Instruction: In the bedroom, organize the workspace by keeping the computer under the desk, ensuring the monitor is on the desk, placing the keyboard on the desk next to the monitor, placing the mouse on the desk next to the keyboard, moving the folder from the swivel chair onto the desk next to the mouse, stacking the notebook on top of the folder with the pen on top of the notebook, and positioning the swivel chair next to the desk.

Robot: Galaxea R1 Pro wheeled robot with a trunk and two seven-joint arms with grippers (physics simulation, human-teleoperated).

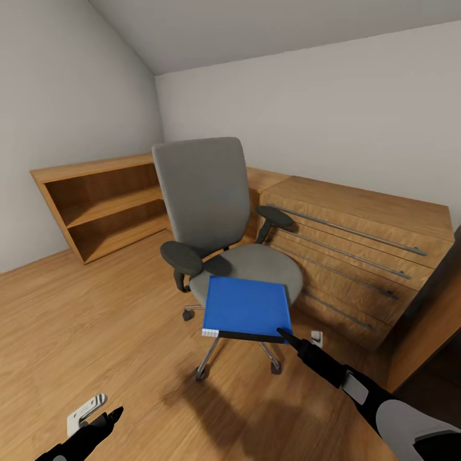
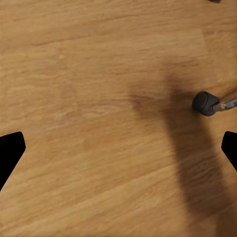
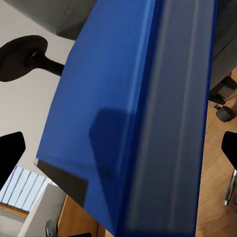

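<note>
The swivel chair (image 1: 203, 192) stands in the middle of the wood floor, its grey seat facing me. The blue folder (image 1: 246, 307) lies on the seat and overhangs its front edge. My right gripper (image 1: 286, 334) is at the folder's near right corner, open. In the right wrist view the folder (image 3: 133, 113) spans the gap between the two fingers (image 3: 11, 150), and I cannot tell whether they touch it. My left gripper (image 1: 109, 416) hangs low over the floor, open and empty. The left wrist view shows one chair castor (image 2: 205, 103) on the floor.
Low oak shelving (image 1: 102, 205) runs along the back left wall. Oak drawers (image 1: 358, 256) with long metal handles stand close behind and to the right of the chair. Open wood floor (image 1: 96, 320) lies to the chair's left and in front of it.
</note>
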